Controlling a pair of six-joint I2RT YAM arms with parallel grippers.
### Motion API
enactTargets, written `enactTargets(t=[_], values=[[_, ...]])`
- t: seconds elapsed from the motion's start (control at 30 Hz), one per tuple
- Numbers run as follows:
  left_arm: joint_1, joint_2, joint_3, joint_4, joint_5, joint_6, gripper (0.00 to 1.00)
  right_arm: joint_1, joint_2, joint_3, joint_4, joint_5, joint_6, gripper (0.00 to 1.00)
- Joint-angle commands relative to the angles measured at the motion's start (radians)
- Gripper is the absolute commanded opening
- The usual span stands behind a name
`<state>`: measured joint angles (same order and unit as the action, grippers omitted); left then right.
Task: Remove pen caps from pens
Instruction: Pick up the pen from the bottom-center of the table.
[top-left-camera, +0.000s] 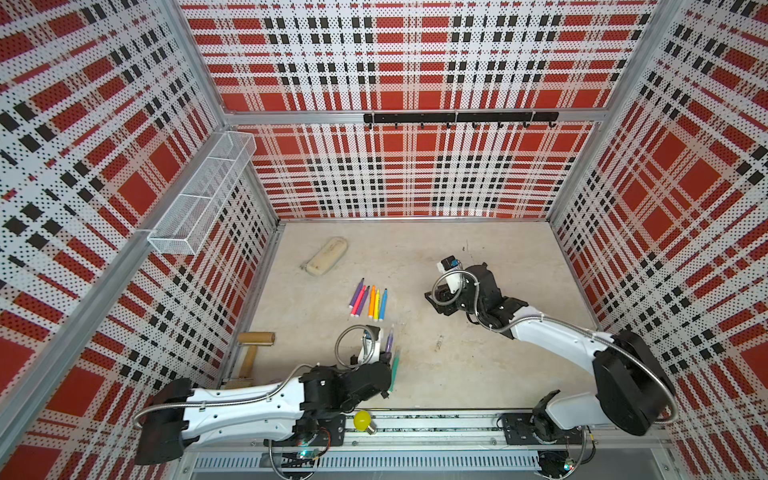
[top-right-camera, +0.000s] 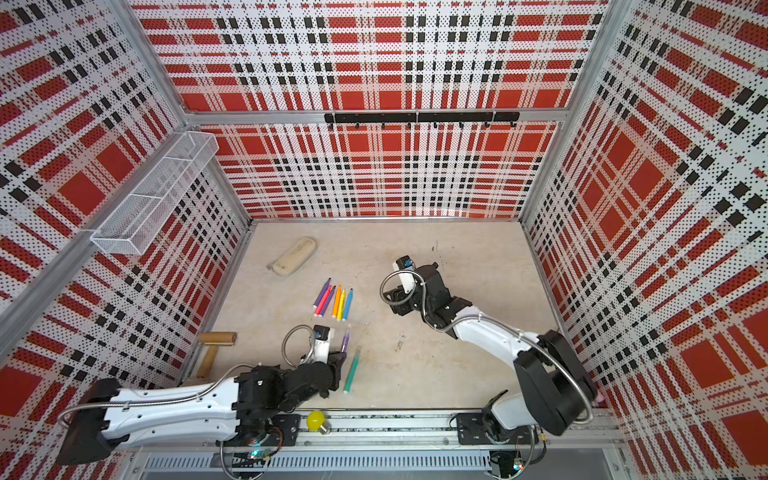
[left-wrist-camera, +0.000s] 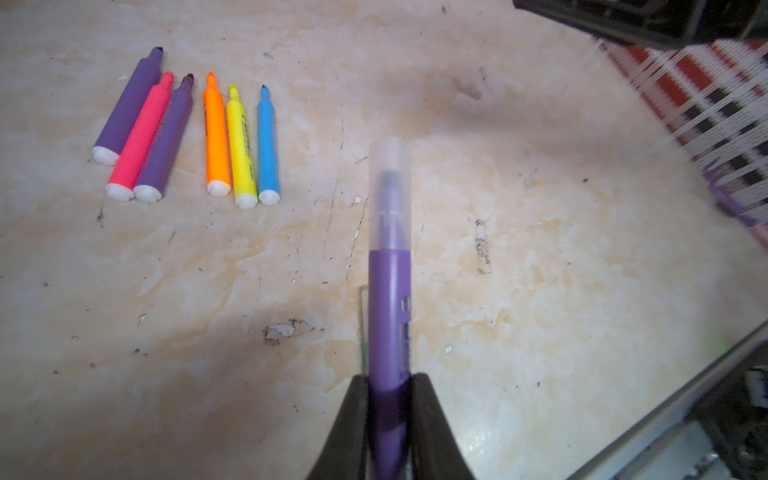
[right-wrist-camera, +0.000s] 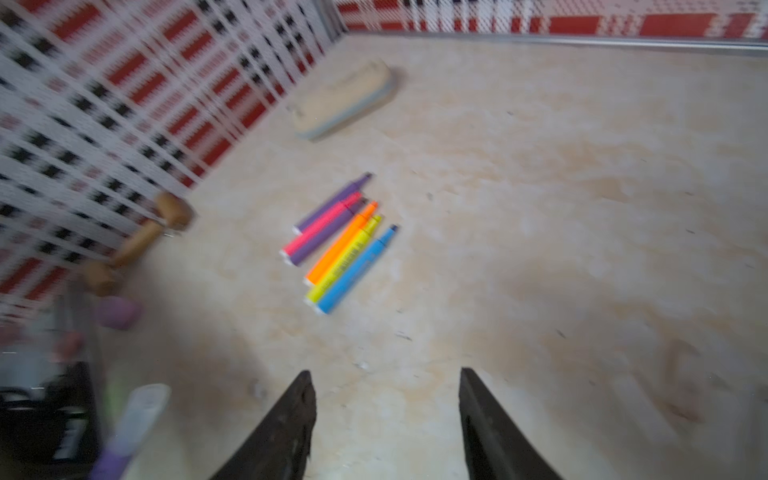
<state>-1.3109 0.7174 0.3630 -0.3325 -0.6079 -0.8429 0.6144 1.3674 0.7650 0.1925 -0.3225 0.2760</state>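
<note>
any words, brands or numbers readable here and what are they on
No text can be read.
yellow pen: dark print along the barrel, too blurred.
orange pen: small dark print along one side, too blurred.
capped purple pen: dark marks on the barrel, blurred.
beige case: faint mark on top, too small.

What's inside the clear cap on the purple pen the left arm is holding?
Through the frosted cap the purple pen's dark tip shows, blurred. The pen's rear end is hidden between the left fingers.
</note>
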Motion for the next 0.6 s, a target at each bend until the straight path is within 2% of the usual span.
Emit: enactTargets(t=[0.0,0.13,0.23,0.3,0.4,0.57], values=[[-0.003,-0.130,-0.062,0.118,0.007,0.055,0.13,0.005,0.005,-0.042,0.317,-0.294,0.166,0.68],[-0.004,-0.244,-0.076,0.126,0.022,0.066,0.11,0.008,0.091,-0.100,0.606,-0.424,0.355,0.70],[-0.005,-0.251,-0.071,0.138,0.025,0.089,0.11,0.039,0.144,-0.095,0.709,-0.468,0.423,0.71],[-0.004,-0.222,-0.055,0.151,0.022,0.107,0.11,0.072,0.150,-0.072,0.674,-0.460,0.402,0.71],[-0.005,-0.148,-0.027,0.192,0.024,0.141,0.12,0.122,0.135,-0.022,0.502,-0.404,0.298,0.71],[-0.004,-0.016,0.044,0.226,0.008,0.184,0.11,0.148,0.135,-0.006,0.470,-0.383,0.283,0.71]])
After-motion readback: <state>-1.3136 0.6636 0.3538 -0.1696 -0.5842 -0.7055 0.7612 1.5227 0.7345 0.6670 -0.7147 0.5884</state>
